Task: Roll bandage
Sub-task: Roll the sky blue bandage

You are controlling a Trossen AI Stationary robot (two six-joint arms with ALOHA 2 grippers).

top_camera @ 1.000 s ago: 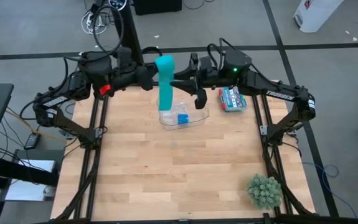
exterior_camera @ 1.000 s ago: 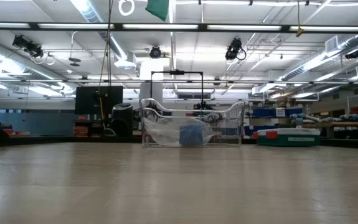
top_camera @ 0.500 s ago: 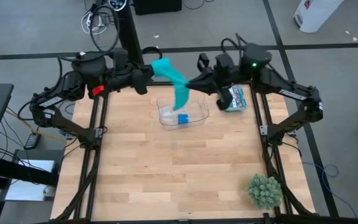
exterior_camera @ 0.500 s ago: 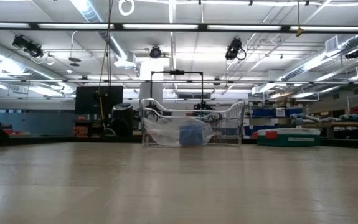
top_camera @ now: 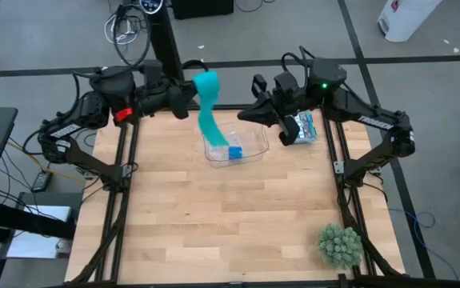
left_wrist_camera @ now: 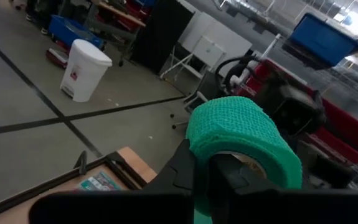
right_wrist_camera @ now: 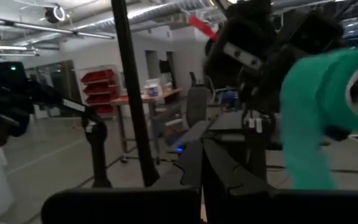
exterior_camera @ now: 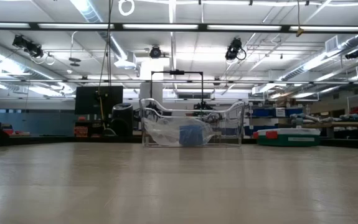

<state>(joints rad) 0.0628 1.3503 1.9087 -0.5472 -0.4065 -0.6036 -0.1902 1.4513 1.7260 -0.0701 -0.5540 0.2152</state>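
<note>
While my left pincer (top_camera: 188,102) pinches the teal bandage (top_camera: 206,104) above the table's (top_camera: 222,216) far edge, its tail hangs high above a clear tray (top_camera: 246,151); my right pincer (top_camera: 246,114) is pressed together, empty, nearby.

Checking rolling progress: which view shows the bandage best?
The high view: the whole bandage shows, coil at the left hand, tail hanging over the clear bin. The left wrist view shows only the coil close up, the right wrist view a blurred part, the low view nothing.

You saw a clear plastic bin (exterior_camera: 192,127) standing on the wooden table (exterior_camera: 179,186), with a blue block (exterior_camera: 192,134) inside it.
</note>
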